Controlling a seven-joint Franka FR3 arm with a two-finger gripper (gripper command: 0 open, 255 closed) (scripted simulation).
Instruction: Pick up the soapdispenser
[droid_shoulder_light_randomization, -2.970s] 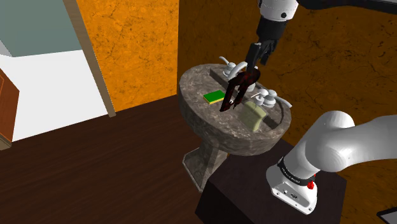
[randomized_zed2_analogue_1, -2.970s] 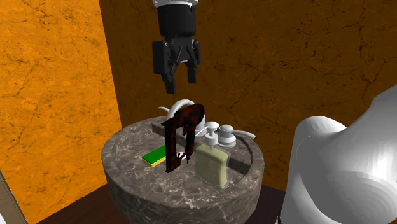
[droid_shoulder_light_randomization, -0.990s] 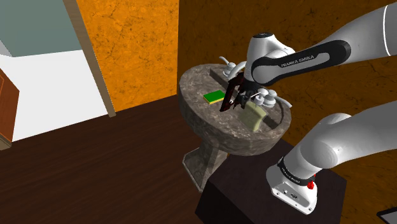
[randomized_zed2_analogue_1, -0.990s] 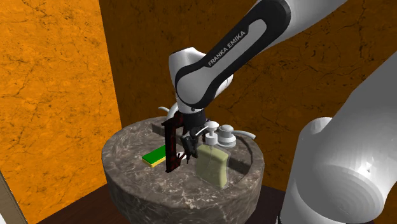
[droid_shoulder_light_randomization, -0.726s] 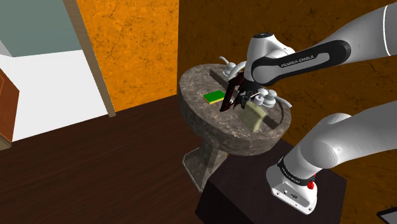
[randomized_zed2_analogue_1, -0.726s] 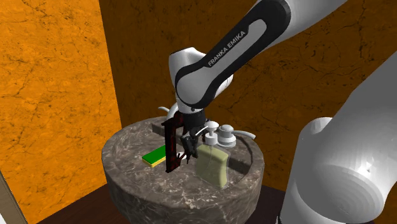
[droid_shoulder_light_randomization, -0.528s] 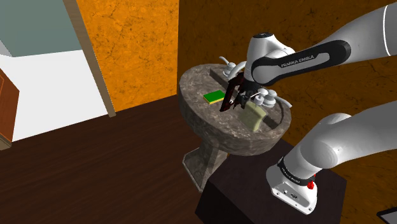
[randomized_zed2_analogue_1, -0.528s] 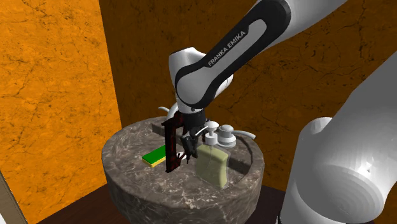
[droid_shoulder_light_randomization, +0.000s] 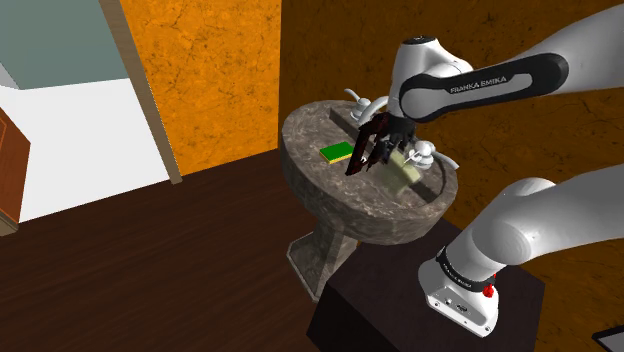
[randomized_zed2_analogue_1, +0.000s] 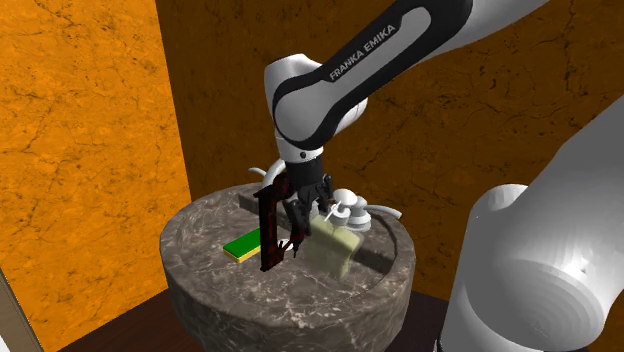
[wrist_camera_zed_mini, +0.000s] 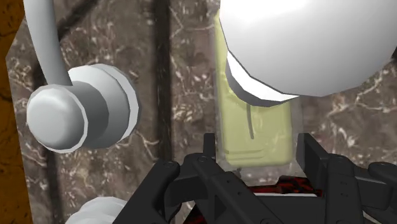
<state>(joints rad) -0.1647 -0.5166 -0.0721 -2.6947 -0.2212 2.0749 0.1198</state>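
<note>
I see a stone pedestal sink (droid_shoulder_light_randomization: 330, 205) on a dark wood floor (droid_shoulder_light_randomization: 150, 270), against an orange wall (droid_shoulder_light_randomization: 200, 70). In its basin a green sponge (droid_shoulder_light_randomization: 336, 152) lies flat just beside a standing dark red frame (randomized_zed2_analogue_1: 268, 235). A white tap knob (wrist_camera_zed_mini: 83, 108) sits at the back.

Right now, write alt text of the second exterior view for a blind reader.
A black two-finger gripper clasps a tilted pale yellow soap dispenser with a white pump in a grey marbled stone basin. A flat green sponge and a dark red upright frame sit beside it.

Dim, warm-toned render, soft glare on white arm (droid_shoulder_light_randomization: 560, 215) — faint shadows
</note>
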